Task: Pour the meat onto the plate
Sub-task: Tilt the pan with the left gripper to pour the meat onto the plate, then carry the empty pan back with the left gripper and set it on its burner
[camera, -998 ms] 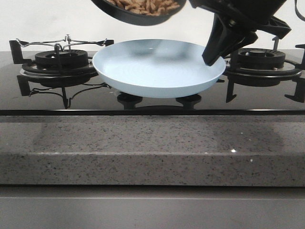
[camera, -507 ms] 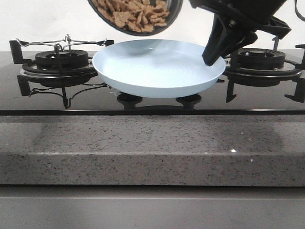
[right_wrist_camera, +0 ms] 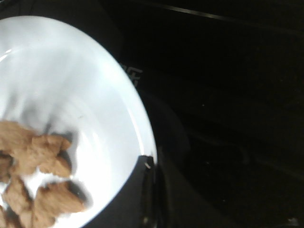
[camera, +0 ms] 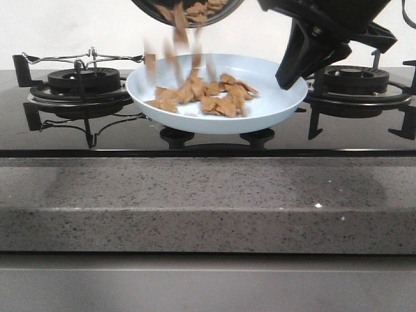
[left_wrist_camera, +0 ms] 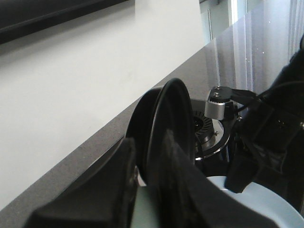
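The pale blue plate (camera: 276,107) rests over the black hob between the two burners. A heap of tan meat (camera: 208,97) pieces lies in it, and more pieces blur in the air above. The black frying pan (camera: 188,8) hangs steeply tilted above the plate's far left. My left gripper (left_wrist_camera: 149,175) is shut on the pan (left_wrist_camera: 173,123) at its handle end; it is out of the front view. My right gripper (camera: 290,79) is shut on the plate's right rim. In the right wrist view it (right_wrist_camera: 149,173) pinches the plate (right_wrist_camera: 71,80) beside the meat (right_wrist_camera: 38,152).
Black gas burners with grates stand left (camera: 81,84) and right (camera: 357,81) of the plate. Two hob knobs (camera: 177,136) sit under the plate's front edge. A speckled grey counter edge (camera: 208,208) runs along the front. A white wall is behind.
The pan has tipped further over the plate. Meat has dropped from it onto the plate, which was bare before. The right gripper and plate have not moved.
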Available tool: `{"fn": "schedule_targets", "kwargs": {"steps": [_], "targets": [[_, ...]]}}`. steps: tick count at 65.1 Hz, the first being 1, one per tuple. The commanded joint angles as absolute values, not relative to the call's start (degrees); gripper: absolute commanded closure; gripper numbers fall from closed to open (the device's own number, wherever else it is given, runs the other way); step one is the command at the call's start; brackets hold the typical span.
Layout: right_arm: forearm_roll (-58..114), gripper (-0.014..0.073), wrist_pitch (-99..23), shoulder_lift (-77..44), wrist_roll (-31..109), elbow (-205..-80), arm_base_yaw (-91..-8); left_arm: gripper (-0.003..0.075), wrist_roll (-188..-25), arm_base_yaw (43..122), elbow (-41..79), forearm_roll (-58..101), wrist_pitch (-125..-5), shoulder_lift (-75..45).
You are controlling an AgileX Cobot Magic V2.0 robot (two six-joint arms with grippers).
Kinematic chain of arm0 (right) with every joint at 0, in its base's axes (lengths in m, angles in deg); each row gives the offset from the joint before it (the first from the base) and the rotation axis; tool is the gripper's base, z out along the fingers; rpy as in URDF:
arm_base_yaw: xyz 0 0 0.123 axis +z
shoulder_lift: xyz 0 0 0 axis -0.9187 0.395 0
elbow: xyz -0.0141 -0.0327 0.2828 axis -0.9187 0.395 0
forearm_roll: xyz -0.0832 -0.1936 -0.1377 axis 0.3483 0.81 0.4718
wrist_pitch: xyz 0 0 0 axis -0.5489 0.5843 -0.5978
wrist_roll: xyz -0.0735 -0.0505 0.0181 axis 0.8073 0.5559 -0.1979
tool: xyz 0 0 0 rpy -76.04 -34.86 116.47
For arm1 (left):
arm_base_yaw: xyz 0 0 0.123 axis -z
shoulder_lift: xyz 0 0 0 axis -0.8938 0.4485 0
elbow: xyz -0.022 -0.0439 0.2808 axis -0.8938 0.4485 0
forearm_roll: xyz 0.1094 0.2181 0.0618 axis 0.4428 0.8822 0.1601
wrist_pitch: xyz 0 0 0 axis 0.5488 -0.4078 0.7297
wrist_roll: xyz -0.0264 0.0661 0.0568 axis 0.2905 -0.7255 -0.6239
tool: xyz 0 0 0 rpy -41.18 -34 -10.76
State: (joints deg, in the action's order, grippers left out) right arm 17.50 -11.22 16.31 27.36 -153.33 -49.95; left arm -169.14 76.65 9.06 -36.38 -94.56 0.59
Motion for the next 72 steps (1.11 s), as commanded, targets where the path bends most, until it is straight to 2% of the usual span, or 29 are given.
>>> {"fn": "schedule_targets", "kwargs": {"steps": [1,11,40,60,72], "targets": [[17.2,0.0662,-12.8,14.5,27.9,-154.8,-50.0,0.0741,-173.9,77.1,7.2,-40.9,-96.9,-1.6],[17.2,0.0662,-12.8,14.5,27.9,-154.8,-50.0,0.0741,-181.0,77.1,7.2,-41.2,-100.6,-1.6],[17.2,0.0662,-12.8,14.5,27.9,-154.8,-50.0,0.0741,-180.4,77.1,7.2,-41.2,-100.0,-1.6],[17.2,0.0662,-12.8,14.5,27.9,-154.8,-50.0,0.0741,-153.9,75.0,7.2,-41.6,-82.1,-1.4],[17.2,0.0662,-12.8,14.5,27.9,-154.8,-50.0,0.0741,-136.3,69.9,7.2,-41.6,-77.6,0.7]]}}
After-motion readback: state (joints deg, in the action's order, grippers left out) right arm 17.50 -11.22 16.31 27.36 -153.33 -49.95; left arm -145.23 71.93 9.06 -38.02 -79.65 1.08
